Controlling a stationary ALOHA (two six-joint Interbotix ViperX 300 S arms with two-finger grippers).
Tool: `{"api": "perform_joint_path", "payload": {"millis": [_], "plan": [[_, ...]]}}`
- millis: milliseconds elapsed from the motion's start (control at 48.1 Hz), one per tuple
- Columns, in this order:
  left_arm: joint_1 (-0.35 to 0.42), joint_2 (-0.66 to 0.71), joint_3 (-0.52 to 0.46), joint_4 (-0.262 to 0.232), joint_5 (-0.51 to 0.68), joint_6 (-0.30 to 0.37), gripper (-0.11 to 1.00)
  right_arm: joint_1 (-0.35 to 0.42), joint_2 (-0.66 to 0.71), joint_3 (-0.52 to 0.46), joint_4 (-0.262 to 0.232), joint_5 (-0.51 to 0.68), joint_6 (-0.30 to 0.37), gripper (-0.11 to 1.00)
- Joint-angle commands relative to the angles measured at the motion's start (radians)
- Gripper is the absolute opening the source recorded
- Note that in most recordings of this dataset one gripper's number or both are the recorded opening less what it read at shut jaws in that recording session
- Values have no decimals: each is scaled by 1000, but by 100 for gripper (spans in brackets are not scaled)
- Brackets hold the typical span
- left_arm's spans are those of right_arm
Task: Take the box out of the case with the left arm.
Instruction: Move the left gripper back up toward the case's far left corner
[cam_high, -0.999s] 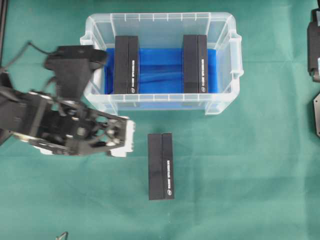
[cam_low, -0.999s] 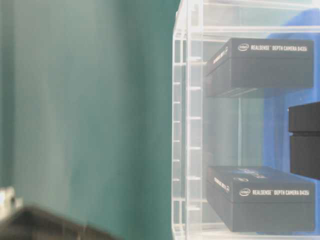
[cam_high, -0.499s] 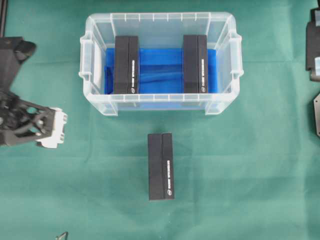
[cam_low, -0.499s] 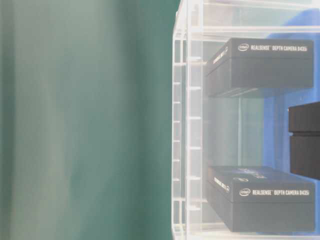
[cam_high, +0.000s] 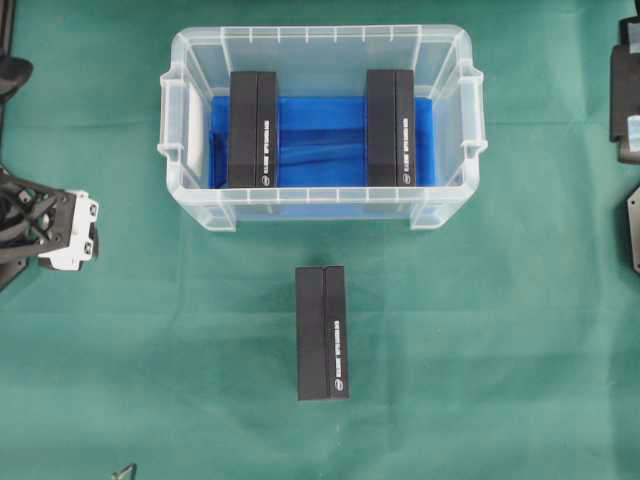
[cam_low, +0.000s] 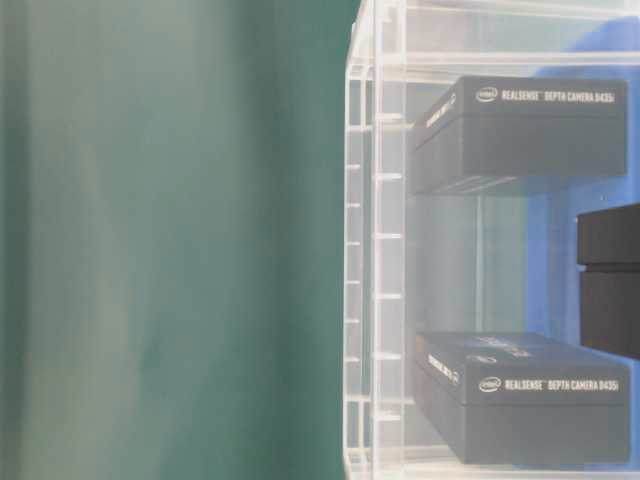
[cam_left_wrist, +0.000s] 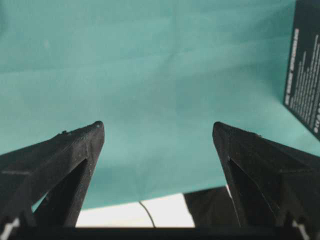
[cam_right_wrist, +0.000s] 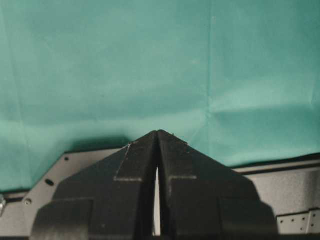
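Note:
The clear case (cam_high: 320, 34) stands at the back middle of the green cloth, with a blue sheet on its bottom. Two black boxes stand inside it, one on the left (cam_high: 252, 128) and one on the right (cam_high: 390, 127), with a gap between them. A third black box (cam_high: 322, 332) stands on its long narrow side on the cloth in front of the case. My left gripper (cam_high: 82, 232) is at the far left edge, well apart from that box, open and empty. In the left wrist view the gripper (cam_left_wrist: 157, 131) hangs over bare cloth, with the box (cam_left_wrist: 305, 65) at the upper right. My right gripper (cam_right_wrist: 158, 133) is shut on nothing.
Dark parts of the right arm (cam_high: 628, 100) sit at the right edge of the overhead view. The table-level view shows the case's ribbed wall (cam_low: 375, 250) with the two boxes (cam_low: 530, 130) (cam_low: 520, 395) behind it, and green cloth to its left.
The left arm has drawn back to the left, from beside the box on the cloth to the table's left edge. It has left the table-level view. The boxes have not moved.

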Motion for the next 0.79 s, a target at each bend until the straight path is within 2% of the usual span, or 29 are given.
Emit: {"api": "perform_joint_path", "payload": {"millis": [0, 395, 562, 666, 770], "plan": [[54, -9, -12, 5, 2, 35, 85, 0, -2, -11, -5, 0, -2, 0], [327, -20, -12, -6, 2, 282, 85, 2, -2, -11, -5, 0, -2, 0], [456, -20, -17, -12, 2, 408, 85, 2, -2, -11, -5, 0, -2, 0], [515, -14, -23, -26, 2, 483, 85, 2, -2, -11, -5, 0, -2, 0], [549, -9, -26, -28, 3, 523, 85, 0, -2, -9, -6, 0, -3, 0]]}}
